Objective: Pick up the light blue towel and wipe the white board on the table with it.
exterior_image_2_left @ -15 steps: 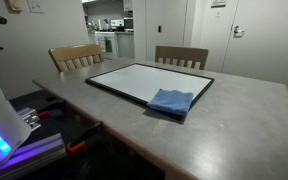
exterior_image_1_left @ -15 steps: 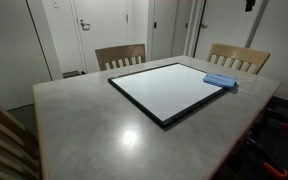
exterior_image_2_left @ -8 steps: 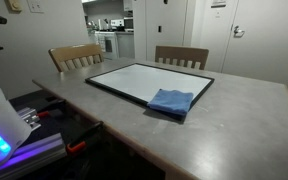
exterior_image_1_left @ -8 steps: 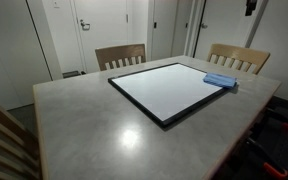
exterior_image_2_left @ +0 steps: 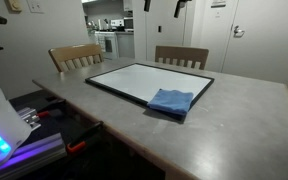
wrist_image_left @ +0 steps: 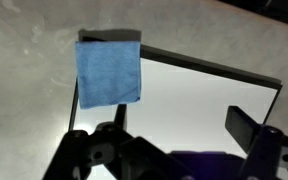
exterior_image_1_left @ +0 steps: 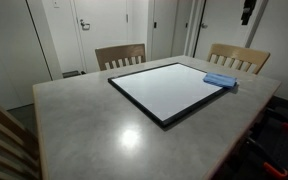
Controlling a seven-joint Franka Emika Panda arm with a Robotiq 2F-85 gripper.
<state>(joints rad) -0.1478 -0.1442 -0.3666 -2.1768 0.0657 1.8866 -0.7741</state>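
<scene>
The light blue towel (exterior_image_1_left: 221,80) lies folded on one corner of the white board (exterior_image_1_left: 169,90), a little over its black frame. The board lies flat in the middle of the grey table (exterior_image_1_left: 84,125). In an exterior view the towel (exterior_image_2_left: 171,102) sits at the near end of the board (exterior_image_2_left: 144,80). My gripper (exterior_image_1_left: 246,11) hangs high above the towel's end of the table, only partly in view. In the wrist view the gripper (wrist_image_left: 180,112) is open and empty, over the bare board (wrist_image_left: 194,95), with the towel (wrist_image_left: 109,70) ahead and to the left.
Two slatted wooden chairs (exterior_image_1_left: 120,55) (exterior_image_1_left: 237,57) stand at the far side of the table, and a third (exterior_image_1_left: 4,140) at the near left corner. Robot hardware with lit lamps (exterior_image_2_left: 4,135) stands beside the table. Doors and walls lie behind.
The gripper has come down slightly into the top edge of both exterior views. Towel and board have not moved.
</scene>
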